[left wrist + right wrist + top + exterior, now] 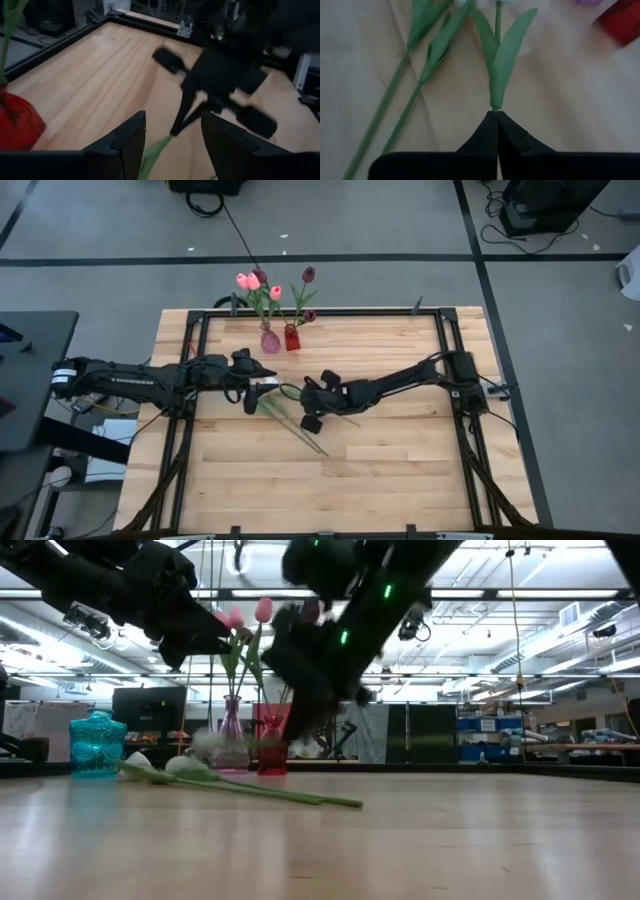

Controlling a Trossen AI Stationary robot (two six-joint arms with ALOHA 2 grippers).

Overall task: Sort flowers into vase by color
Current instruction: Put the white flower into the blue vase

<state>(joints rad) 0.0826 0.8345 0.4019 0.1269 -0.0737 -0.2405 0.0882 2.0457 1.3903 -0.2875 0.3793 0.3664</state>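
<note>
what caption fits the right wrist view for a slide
Right gripper shut on the stem of a white tulip, two more stems lying below it on the wooden table.

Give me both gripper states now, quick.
Left gripper: open, holding nothing.
Right gripper: shut on the thin green stem of an artificial tulip held above the wooden table.

I am finding almost nothing to read here. My left arm (120, 378) is carrying a line of white lettering along its dark casing in the high view, but the letters are coming out too small for me to spell. I am seeing no label, number or sign on the table (400, 470), and nothing legible in the room behind it in the low view.
</note>
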